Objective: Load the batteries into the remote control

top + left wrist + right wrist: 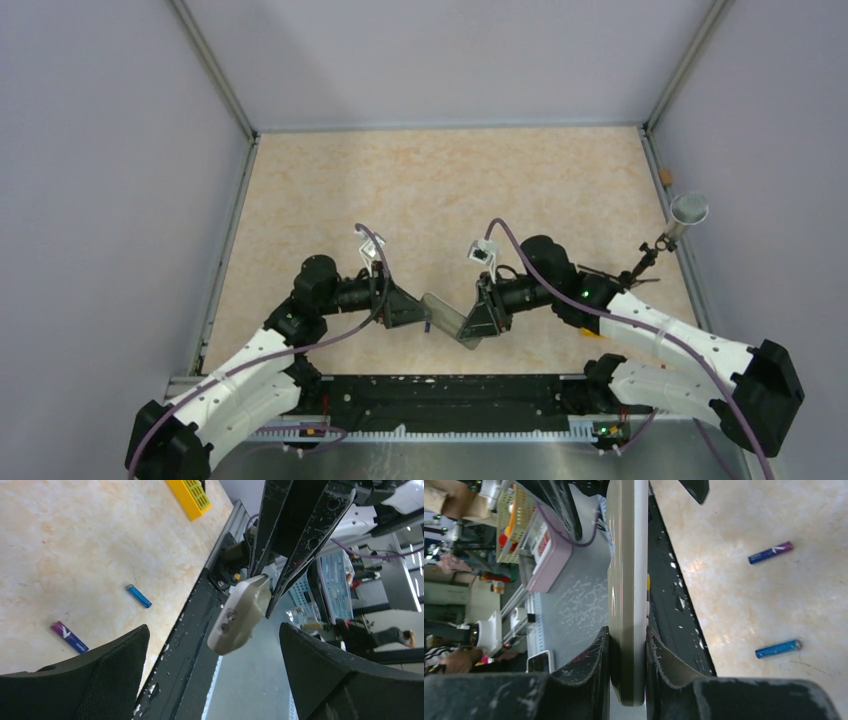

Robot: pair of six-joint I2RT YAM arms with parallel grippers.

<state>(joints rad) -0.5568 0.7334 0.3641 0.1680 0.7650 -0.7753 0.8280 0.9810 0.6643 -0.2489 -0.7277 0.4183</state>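
Right wrist view has the remote control [626,580] edge-on, running up the middle of the frame. The right fingers [591,675] are clamped on its two broad faces near the bottom end, so that's a firm pinch with the remote up off the desk [749,600]. The batteries [778,649] are both lying loose on the desk at the right of that frame. The plain blue one is lower down and the blue-and-purple battery [770,552] is higher up, well apart from each other and nowhere near the remote.

Left wrist view: the left fingers [100,675] are spread wide with nothing between them, pointed at the free end of the remote, which hangs mid-frame. They're not touching it as far as I can see. Top external view agrees, with the two arms nose to nose low in the centre and the remote between them.

My read: this is the get-the-remote-ready step, and nothing's loaded yet. I can't tell from here if the battery recess is open or which face is up. The next move probably wants the left fingers to close on that free end to steady or take the remote so the grey back ends up on top. Then one arm has to go down for a battery. Those are slim and round, so they'll likely roll if nudged, and the pinch needs to go square across the body.
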